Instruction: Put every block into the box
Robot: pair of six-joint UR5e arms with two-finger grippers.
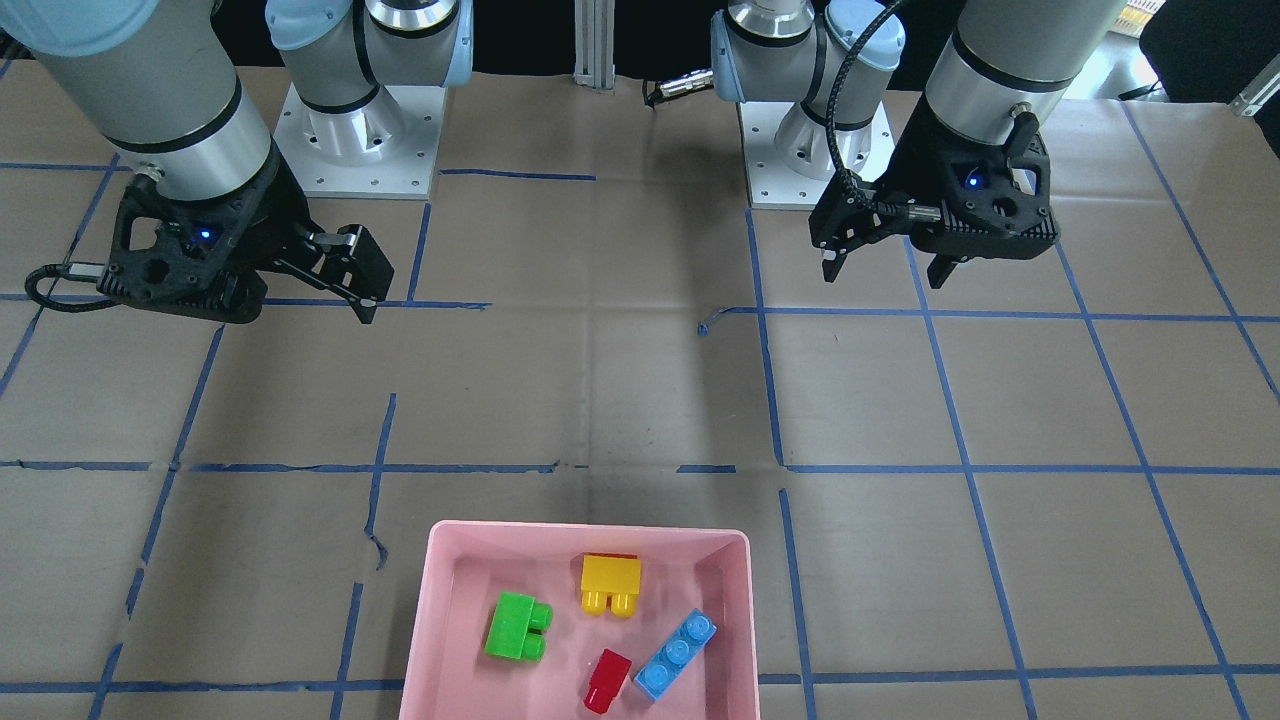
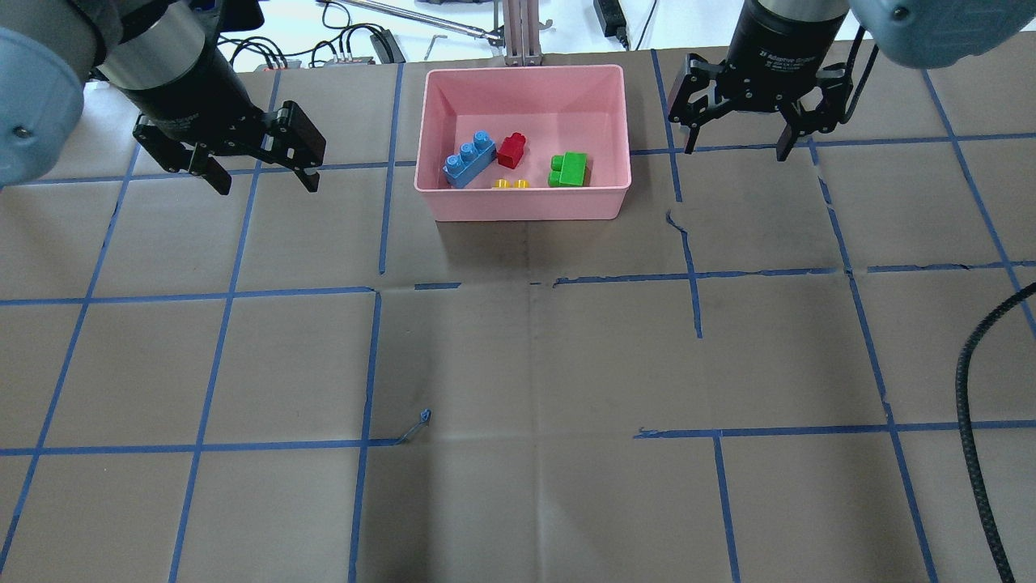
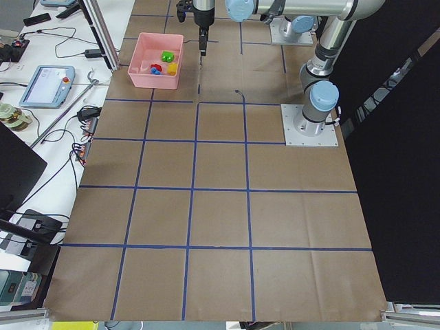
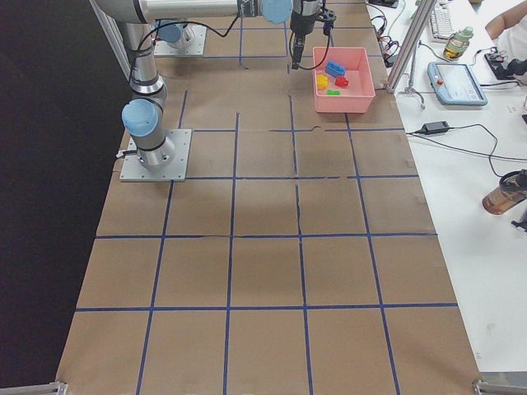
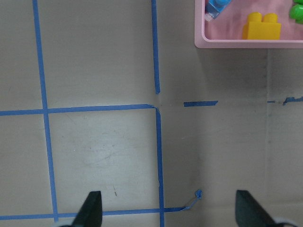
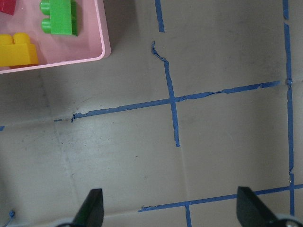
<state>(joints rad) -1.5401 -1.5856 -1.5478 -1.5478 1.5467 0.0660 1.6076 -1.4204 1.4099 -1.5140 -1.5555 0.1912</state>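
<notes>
The pink box [image 1: 590,527] holds all the blocks: green [image 1: 517,626], yellow [image 1: 611,582], blue [image 1: 676,654] and red [image 1: 607,680]. The overhead view shows the box [image 2: 522,210] at the table's far middle with the blue [image 2: 469,159], red [image 2: 511,150], green [image 2: 570,169] and yellow [image 2: 511,184] blocks inside. My left gripper [image 2: 267,182] is open and empty, left of the box. My right gripper [image 2: 735,150] is open and empty, right of it. The left wrist view shows the yellow block [image 5: 262,28]. The right wrist view shows the green block [image 6: 59,16].
Brown paper with a blue tape grid covers the table. A loose tape curl [image 2: 422,419] lies near the middle. A black cable [image 2: 971,421] hangs at the right. An aluminium post [image 2: 518,32] stands behind the box. The arm bases [image 1: 360,130] are bolted at my side.
</notes>
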